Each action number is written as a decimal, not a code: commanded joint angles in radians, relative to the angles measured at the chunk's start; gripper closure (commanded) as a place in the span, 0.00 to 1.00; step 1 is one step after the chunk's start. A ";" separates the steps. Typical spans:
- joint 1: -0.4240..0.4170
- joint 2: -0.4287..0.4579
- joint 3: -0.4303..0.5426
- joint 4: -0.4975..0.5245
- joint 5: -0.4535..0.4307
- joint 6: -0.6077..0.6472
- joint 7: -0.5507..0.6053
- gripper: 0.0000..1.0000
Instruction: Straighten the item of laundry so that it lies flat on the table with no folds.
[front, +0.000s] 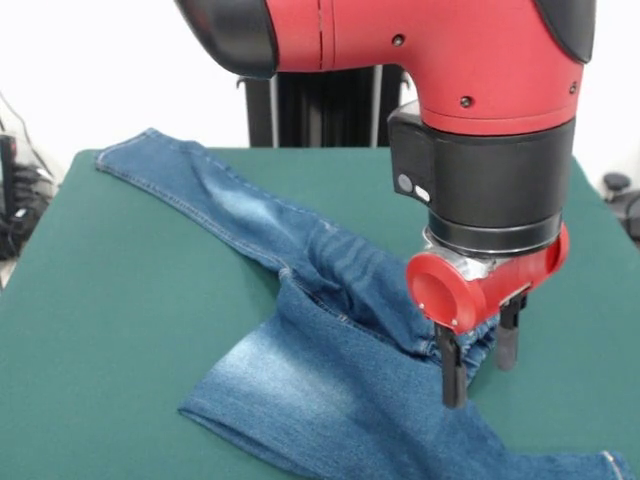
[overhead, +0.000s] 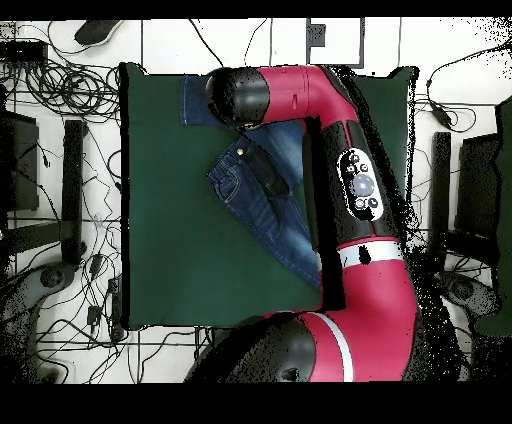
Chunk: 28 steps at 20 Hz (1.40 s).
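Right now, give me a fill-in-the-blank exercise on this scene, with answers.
1. The gripper hangs over the jeans' gathered ____.
2. The table has a dark ____ top.
3. One leg of the jeans reaches toward the table's far-____ corner in the front view.
4. The jeans do not lie flat; they are ____ over themselves.

Answers: waistband; green; left; folded
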 joint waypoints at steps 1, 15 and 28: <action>0.041 0.008 -0.036 0.066 -0.065 0.097 -0.120 0.00; 0.050 0.061 -0.040 0.023 -0.122 0.010 -0.114 0.00; 0.028 0.087 -0.020 0.032 -0.089 0.084 -0.102 0.00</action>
